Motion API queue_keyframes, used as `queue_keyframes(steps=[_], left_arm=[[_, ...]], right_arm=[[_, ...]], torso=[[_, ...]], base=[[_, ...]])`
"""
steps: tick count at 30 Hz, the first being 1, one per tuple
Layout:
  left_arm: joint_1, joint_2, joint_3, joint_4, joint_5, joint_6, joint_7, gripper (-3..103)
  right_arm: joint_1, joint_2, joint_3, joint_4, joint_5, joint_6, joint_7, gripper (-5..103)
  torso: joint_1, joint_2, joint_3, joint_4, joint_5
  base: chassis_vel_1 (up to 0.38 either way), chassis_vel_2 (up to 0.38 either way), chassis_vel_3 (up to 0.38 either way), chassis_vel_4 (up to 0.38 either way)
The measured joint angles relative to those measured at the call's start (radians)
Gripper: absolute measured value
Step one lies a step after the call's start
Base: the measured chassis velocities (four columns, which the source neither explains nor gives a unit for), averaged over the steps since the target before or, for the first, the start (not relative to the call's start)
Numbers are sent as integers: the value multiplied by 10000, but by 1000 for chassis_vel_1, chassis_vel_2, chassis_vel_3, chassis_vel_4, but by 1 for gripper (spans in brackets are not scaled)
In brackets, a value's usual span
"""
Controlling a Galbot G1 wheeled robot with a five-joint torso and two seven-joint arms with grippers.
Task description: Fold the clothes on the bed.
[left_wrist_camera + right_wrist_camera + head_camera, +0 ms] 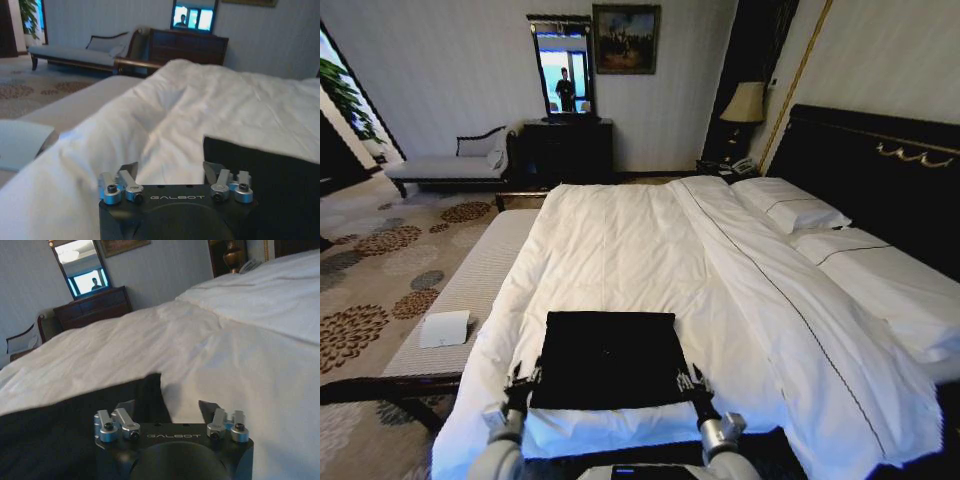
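Note:
The clothes are one black T-shirt [608,358], lying as a flat rectangle on the white bed [620,230] near its front edge. My left gripper [525,381] sits at the shirt's near left corner. In the left wrist view this gripper [170,172] is open over white duvet, with the shirt [270,190] just beside one finger. My right gripper [692,380] sits at the near right corner. In the right wrist view it [167,410] is open too, and the shirt's [60,440] edge runs up between its fingers.
A grey bench [470,290] runs along the bed's left side with a white folded card [445,328] on it. Pillows [790,205] and a dark headboard [880,160] are at the right. A chaise [445,165] and a dark dresser [565,148] stand by the far wall.

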Motion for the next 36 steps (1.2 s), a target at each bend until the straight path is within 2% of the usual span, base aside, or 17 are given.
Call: queue_keyframes(steps=[1,4,5,6,7,11,17,18,23,25,26,27,31,32,33,36], left_arm=[[-253,86,-5,114,-153,63,-2,83],[-917,331,123,488,-610,319,25,88],[-1198,424,219,693,-792,446,73,93],[-1907,576,511,1248,-1173,746,205,98],[-1907,576,511,1248,-1173,746,205,98],[-3839,568,1410,2594,-1650,1090,456,100],[-4693,488,1913,3163,-1698,1171,711,101],[-4815,463,1977,3293,-1738,1218,766,94],[-5192,333,2121,3660,-1997,1382,781,90],[-5374,260,2159,3895,-2208,1466,771,86],[-5438,230,2179,4019,-2286,1496,766,81],[-5438,230,2179,4019,-2286,1496,766,81],[-5541,167,2275,4312,-2398,1517,824,59],[-5541,167,2275,4312,-2398,1517,824,59],[-5543,141,2282,4346,-2431,1518,825,54],[-5554,93,2290,4448,-2416,1510,852,48]], right_arm=[[83,-54,24,89,129,-122,85,79],[298,-153,105,175,324,-350,252,84],[340,-172,127,169,308,-378,273,89],[392,-154,121,74,79,-385,279,95],[392,-154,121,74,79,-385,279,95],[355,118,-74,-91,-548,-380,275,100],[307,188,-76,-202,-911,-286,102,100],[389,140,-107,-244,-896,-284,87,100],[523,89,-124,-274,-788,-293,95,100],[578,69,-126,-243,-739,-314,124,100],[608,53,-125,-219,-697,-331,142,100],[608,53,-125,-219,-697,-331,142,100],[763,11,-132,-163,-513,-437,270,100],[763,11,-132,-163,-513,-437,270,100],[789,33,-156,-184,-513,-442,312,100],[794,109,-229,-204,-519,-451,372,100]], torso=[[0,0,0,0,-2],[2,0,1,0,0],[2,-1,1,0,0],[2,-1,1,1,-1],[2,-1,1,1,-1],[3,-2,2,-3,-1],[3,-2,2,-5,0],[3,-2,2,-3,0],[2,-1,2,-1,-1],[2,-2,1,-3,1],[2,-2,2,-2,0],[2,-2,2,-2,0],[3,-1,0,-1,0],[3,-1,0,-1,0],[2,-1,0,-1,0],[0,-1,0,-2,0]], base=[[0,0,0,0],[0,0,0,0],[0,0,0,0],[0,0,0,0],[0,0,0,0],[0,0,0,0],[0,0,0,0],[0,0,0,0],[0,0,0,0],[0,0,0,0],[0,0,0,0],[0,0,0,0],[0,0,0,0],[0,0,0,0],[0,0,0,0],[0,0,0,0]])
